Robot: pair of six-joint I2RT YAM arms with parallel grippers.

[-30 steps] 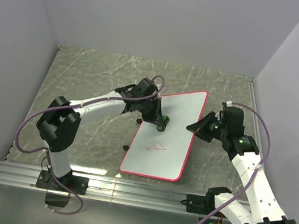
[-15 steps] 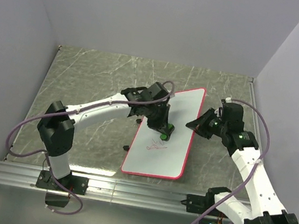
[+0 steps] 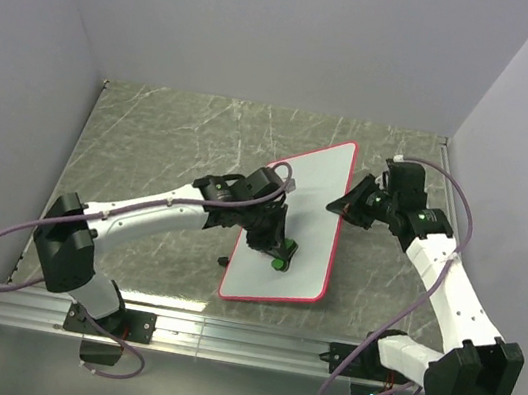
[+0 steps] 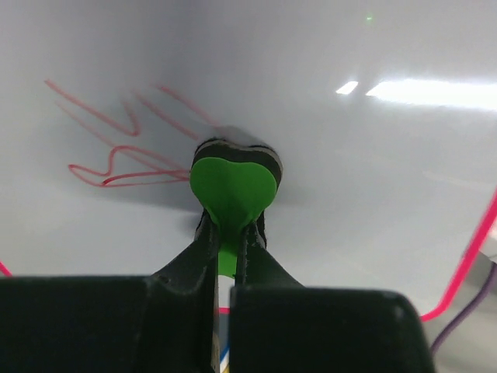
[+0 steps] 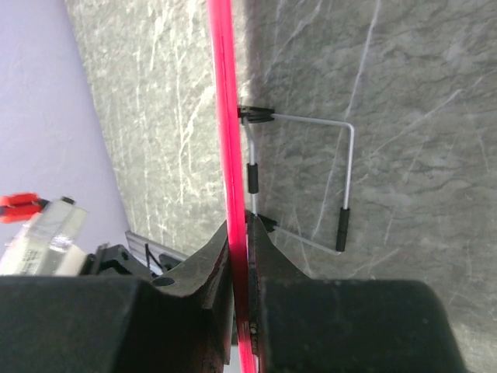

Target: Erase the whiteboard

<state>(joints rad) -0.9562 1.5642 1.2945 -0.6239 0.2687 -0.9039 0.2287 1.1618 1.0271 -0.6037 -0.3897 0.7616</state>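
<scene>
Left end effector [image 3: 278,255] with green eraser [image 4: 231,186] farther down whiteboard [image 3: 318,191], at red scribbles [image 4: 116,159].

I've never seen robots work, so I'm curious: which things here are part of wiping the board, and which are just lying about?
Part of the job:
whiteboard
red scribble on it
green eraser, pinched in the left gripper
right gripper, clamped on the board's red rim

Just there:
wire stand by the board
table

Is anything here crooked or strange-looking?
The whiteboard sits slanted across the table, not square to it, its red edge pinched by the right gripper. Red scribbles show beside the green eraser in the left gripper.
</scene>
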